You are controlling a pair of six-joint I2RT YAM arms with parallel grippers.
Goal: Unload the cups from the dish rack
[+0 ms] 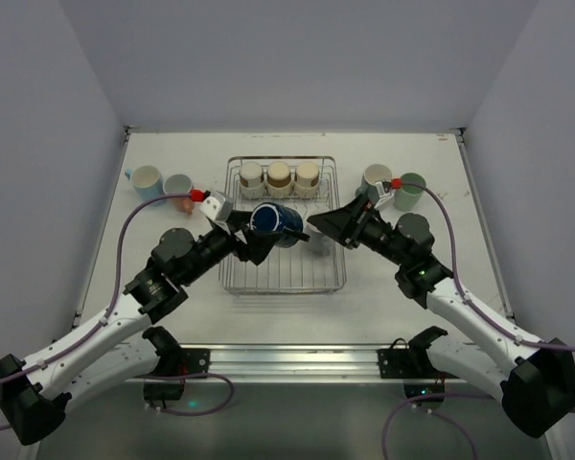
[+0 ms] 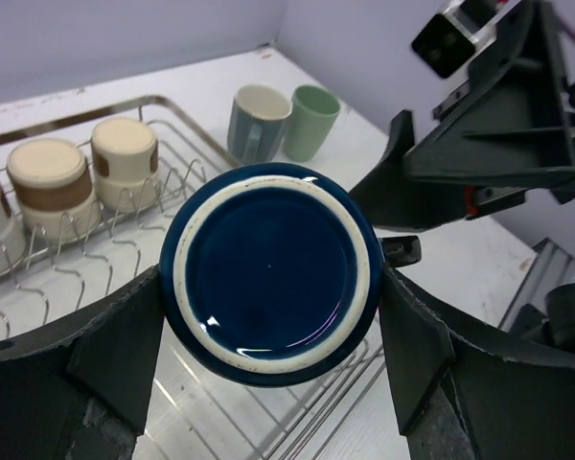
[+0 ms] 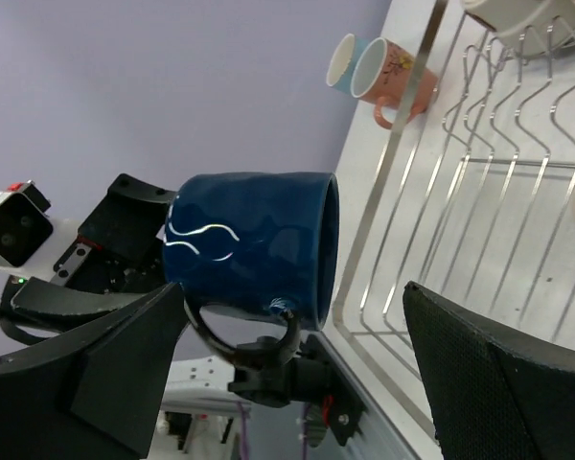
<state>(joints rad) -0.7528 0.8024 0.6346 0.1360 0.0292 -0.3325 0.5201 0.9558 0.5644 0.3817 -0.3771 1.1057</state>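
The navy mug (image 1: 275,222) hangs over the middle of the dish rack (image 1: 287,273), tipped on its side. Its glazed base faces the left wrist camera and its mouth points toward the right arm. The left gripper (image 1: 259,235) is clamped on it, one finger (image 2: 125,335) pressed against each side of the base. In the right wrist view the handle shows along the mug's lower edge.

The right gripper (image 1: 321,230) sits just beside the mug's mouth with its jaws spread wide, holding nothing.

Three cream cups with tan bands (image 1: 280,175) stand in a row among the tines at the far end of the rack, apparently upside down. A pale shape in the rack under the right gripper is too hidden to name.

Four more cups stand on the table (image 1: 297,316) outside the rack. Two are to the left, touching or nearly so: a light blue cup (image 1: 147,182) and a pink cup (image 1: 177,187). Two are to the right, close together: a grey-blue cup (image 1: 377,179) and a green cup (image 1: 409,190).

That makes eight cups clearly seen: one held, three in the rack and four on the table.
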